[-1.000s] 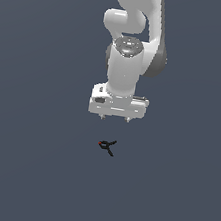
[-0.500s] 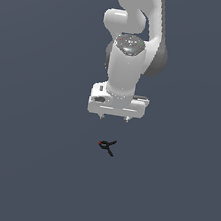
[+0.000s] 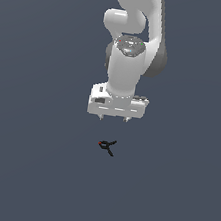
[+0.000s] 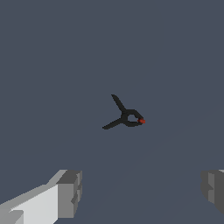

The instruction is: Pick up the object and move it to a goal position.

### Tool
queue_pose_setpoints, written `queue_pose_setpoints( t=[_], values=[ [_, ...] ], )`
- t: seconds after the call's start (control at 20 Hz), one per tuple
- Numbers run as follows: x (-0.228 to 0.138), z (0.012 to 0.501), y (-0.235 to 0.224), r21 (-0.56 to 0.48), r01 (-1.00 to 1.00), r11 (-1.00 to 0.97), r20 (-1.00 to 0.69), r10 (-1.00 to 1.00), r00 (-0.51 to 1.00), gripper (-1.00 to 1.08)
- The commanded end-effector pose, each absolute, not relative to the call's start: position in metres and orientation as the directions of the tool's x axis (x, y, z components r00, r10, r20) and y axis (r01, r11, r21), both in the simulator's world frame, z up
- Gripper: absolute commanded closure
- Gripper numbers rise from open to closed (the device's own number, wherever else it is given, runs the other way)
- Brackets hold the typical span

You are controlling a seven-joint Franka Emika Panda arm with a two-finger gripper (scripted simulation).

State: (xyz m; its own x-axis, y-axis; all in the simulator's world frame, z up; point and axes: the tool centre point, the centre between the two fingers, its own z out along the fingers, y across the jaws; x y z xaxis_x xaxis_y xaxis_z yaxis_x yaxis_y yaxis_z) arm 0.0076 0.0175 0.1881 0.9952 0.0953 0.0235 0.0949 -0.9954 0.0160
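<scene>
The object (image 3: 107, 146) is a tiny black clamp with two thin splayed prongs and a red tip, lying on the dark grey floor. My white gripper (image 3: 114, 118) hangs just above and behind it in the exterior view, fingers pointing down, not touching it. In the wrist view the object (image 4: 126, 117) lies beyond the two grey fingertips (image 4: 70, 193), which stand wide apart with nothing between them. The gripper (image 4: 142, 192) is open.
The flat dark grey floor (image 3: 27, 170) surrounds the object on all sides. The white arm (image 3: 133, 40) rises above the gripper toward the top of the exterior view. No other objects show.
The gripper has shifted slightly toward the exterior view's left and a little lower. The object has not moved.
</scene>
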Motion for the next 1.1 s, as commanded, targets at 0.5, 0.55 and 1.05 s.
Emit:
queue_pose_setpoints(
  t=[0.5, 0.55, 1.05],
  values=[
    [0.016, 0.168, 0.015, 0.026, 0.306, -0.952, 0.010, 0.306, 0.952, -0.92],
    [0.017, 0.165, 0.015, 0.027, 0.331, -0.943, 0.009, 0.332, 0.943, -0.92],
    [0.027, 0.139, 0.013, 0.027, 0.578, -0.816, -0.007, 0.578, 0.816, -0.92]
  ],
)
